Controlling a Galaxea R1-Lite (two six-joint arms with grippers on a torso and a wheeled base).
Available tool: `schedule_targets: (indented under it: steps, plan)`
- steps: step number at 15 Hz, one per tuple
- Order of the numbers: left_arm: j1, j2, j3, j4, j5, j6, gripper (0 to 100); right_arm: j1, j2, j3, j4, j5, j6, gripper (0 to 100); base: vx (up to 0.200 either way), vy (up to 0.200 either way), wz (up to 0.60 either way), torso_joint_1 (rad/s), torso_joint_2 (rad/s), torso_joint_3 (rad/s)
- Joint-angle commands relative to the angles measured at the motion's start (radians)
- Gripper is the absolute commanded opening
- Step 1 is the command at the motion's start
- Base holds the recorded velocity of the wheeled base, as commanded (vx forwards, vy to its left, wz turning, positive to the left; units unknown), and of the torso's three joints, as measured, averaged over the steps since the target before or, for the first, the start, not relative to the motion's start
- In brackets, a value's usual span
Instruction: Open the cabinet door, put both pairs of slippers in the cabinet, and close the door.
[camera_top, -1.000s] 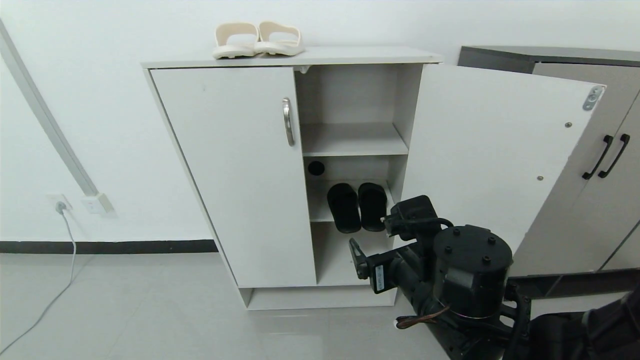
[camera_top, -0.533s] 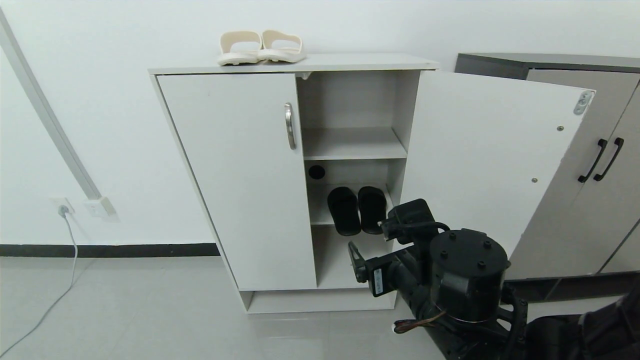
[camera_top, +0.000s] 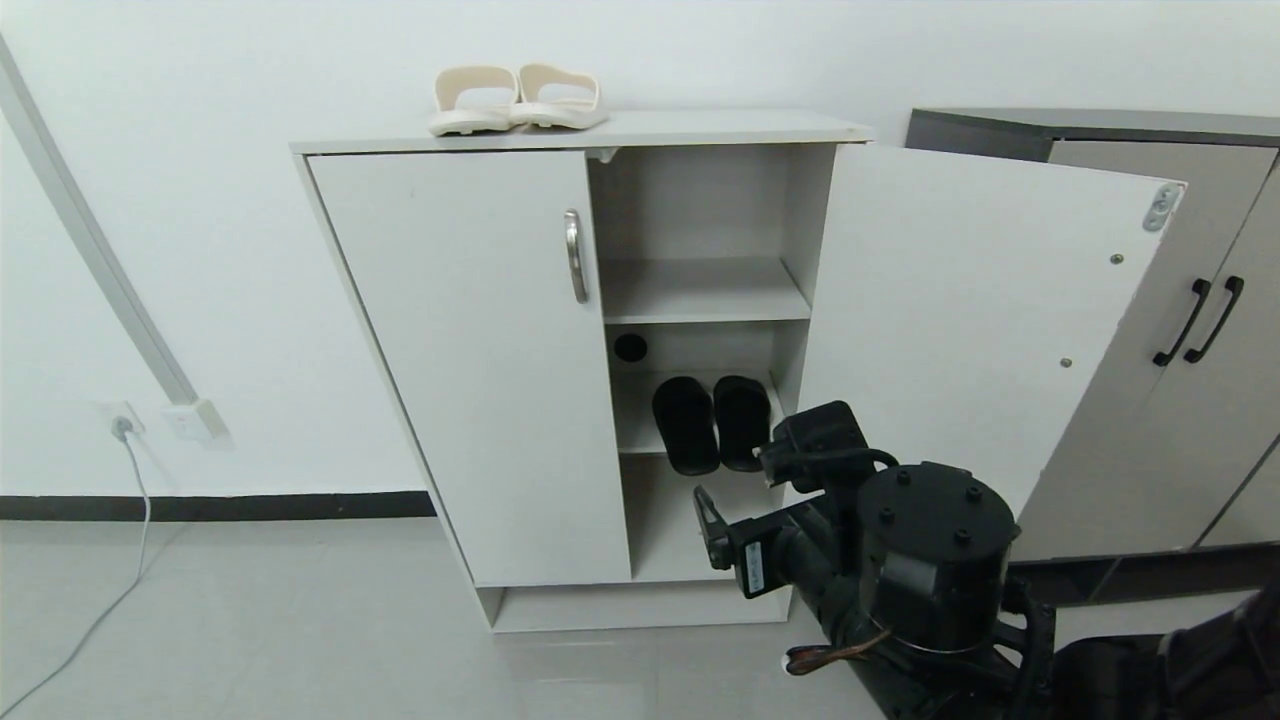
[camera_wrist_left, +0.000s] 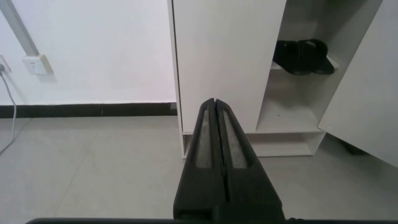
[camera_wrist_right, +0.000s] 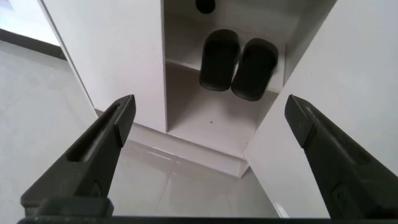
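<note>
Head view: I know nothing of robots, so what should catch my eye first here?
The white cabinet stands with its right door swung open, a pair of black slippers on the middle shelf inside. A cream pair of slippers lies on the cabinet's top, toward its left. The right gripper hangs low before the opening, jaws wide apart.

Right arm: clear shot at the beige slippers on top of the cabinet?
Probably yes. The right gripper is open and empty, the beige slippers lie uncovered on the cabinet top, and the open door stands aside. The gripper sits low, so height may limit.
</note>
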Motion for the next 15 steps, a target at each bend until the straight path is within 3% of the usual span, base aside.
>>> schedule_targets:
  steps: [1,14,15]
  plan:
    - [0.000,0.001,0.000,0.000,0.001,0.000,0,-0.001,0.003,0.001,0.001,0.000,0.000,100,0.000,0.200,0.00,0.002,0.00,0.002]
    - [0.000,0.001,0.000,0.000,0.001,0.000,0,-0.008,0.000,0.005,-0.001,0.021,0.006,100,0.000,0.200,0.00,0.005,0.00,0.004]
    - [0.000,0.001,0.000,0.000,0.003,0.000,0,-0.013,0.001,0.005,-0.001,0.021,0.006,100,0.000,0.000,0.00,0.000,0.00,0.000]
